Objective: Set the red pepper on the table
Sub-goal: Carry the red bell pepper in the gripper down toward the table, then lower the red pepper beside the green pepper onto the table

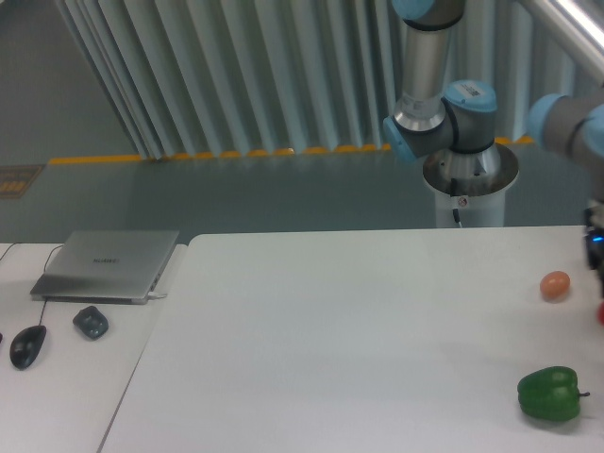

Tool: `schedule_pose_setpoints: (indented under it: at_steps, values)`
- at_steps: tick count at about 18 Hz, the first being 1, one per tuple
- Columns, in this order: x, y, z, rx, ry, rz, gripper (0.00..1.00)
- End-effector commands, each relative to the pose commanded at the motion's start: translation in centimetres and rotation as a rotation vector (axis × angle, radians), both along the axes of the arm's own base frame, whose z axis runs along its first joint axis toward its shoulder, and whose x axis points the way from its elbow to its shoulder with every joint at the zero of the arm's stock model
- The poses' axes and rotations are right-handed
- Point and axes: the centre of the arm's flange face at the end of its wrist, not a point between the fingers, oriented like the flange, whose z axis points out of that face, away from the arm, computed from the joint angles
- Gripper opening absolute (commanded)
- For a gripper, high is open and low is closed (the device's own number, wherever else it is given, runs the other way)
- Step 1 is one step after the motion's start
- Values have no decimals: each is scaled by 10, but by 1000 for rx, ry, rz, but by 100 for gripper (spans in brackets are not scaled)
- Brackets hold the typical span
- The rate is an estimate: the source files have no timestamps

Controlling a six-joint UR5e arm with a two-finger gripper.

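Hand point(595, 247) barely visible at far right edge, grip impossible to tell, sliver of red pepper point(600, 312) below it above the table point(359, 340), near orange egg point(555, 285).

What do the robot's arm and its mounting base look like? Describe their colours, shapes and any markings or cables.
The arm is made of silver-grey metal tubes linked by rounded joints with light blue caps. It stands on a round, shiny metal base above a white pedestal bearing a small red-and-white sticker, with a thin dark cable hanging below. Only a dark sliver of the gripper shows at the right edge; its fingers are not visible.
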Motion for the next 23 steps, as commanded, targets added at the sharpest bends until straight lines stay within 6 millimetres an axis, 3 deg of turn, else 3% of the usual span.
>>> schedule_pose_setpoints:
  at_steps: [6,13,23]
  values:
    - [47,40,-13,17,-28,52,49]
    - [85,84,-53,-18,12,90,50]
    - [90,94,-78,-49,8,84,60]
